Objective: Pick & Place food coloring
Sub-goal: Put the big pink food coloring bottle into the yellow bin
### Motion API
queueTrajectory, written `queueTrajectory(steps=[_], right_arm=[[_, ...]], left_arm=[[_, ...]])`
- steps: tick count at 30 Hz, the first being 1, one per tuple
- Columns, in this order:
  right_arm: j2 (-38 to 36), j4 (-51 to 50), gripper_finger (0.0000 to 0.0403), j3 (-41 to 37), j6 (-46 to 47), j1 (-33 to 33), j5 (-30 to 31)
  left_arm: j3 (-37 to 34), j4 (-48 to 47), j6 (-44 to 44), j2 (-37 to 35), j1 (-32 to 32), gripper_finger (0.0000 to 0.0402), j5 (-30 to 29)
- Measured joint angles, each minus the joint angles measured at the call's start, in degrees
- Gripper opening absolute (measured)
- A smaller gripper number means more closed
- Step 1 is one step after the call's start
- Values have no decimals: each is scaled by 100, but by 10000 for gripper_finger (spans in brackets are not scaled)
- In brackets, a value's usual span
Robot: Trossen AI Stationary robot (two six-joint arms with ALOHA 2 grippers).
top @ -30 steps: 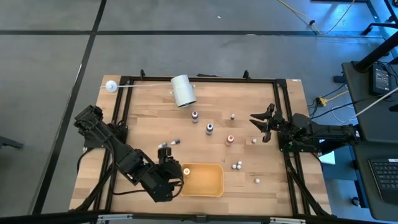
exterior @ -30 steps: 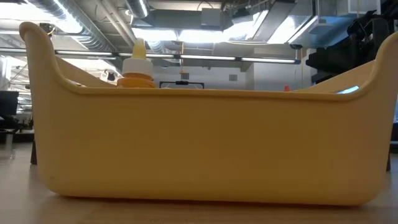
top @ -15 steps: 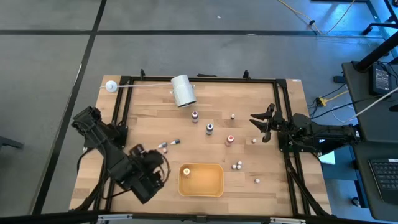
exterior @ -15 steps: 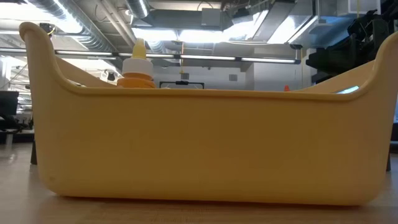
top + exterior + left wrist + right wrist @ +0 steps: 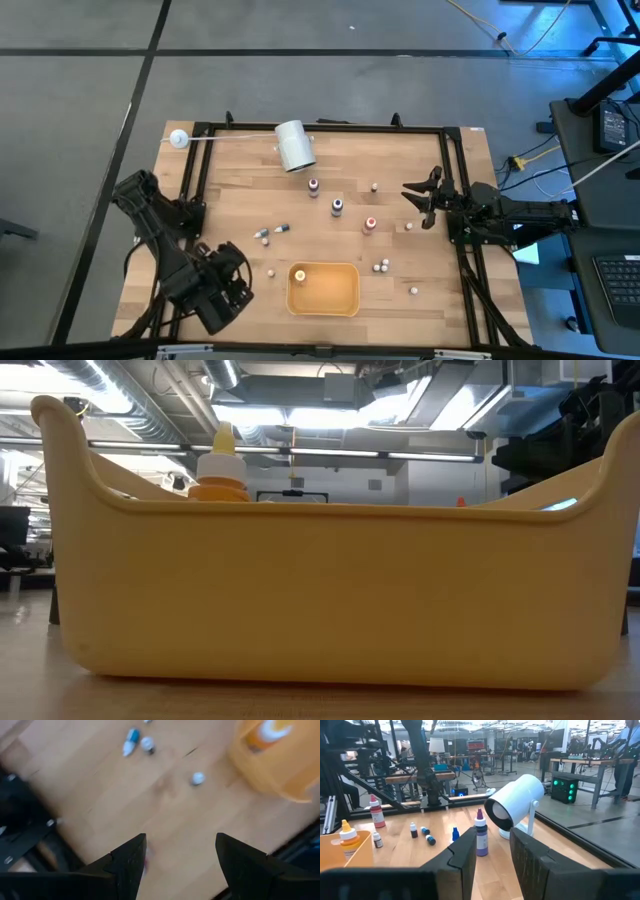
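The left claw (image 5: pixel 222 290), fingers apart and empty at lower left, should center over one loose food coloring bottle (image 5: pixel 270 272) beside the yellow bin (image 5: pixel 324 305); the right claw (image 5: pixel 420 196) waits, fingers narrowly parted.

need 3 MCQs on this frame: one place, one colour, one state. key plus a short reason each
1. Where is the orange-capped bottle?
A. inside the yellow bin
B. beside the white roll
C. in the right gripper

2. What colour is the cap of the upright bottle nearest the white roll in the right wrist view?
A. orange
B. purple
C. red

3. How is the left gripper?
A. shut on a bottle
B. open and empty
C. shut, empty

Key: 1 A, it stands in the bin's corner. 2 B, its tip is purple. 3 B, bare table shows between its spread fingers.
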Motion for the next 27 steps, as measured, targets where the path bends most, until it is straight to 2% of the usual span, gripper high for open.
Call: queueTrajectory(steps=[8,11,18,27], right_arm=[[0,82,120,0,-257,0,42],[0,101,120,0,-261,2,44],[0,101,120,0,-251,1,45],[0,103,120,0,-248,2,44]], left_arm=[[-936,61,-778,-1026,27,233,154],[-1391,467,-902,-1276,27,233,211],[-2221,1286,-1104,-1551,29,233,871],[-2603,1695,-1288,-1616,18,233,888]])
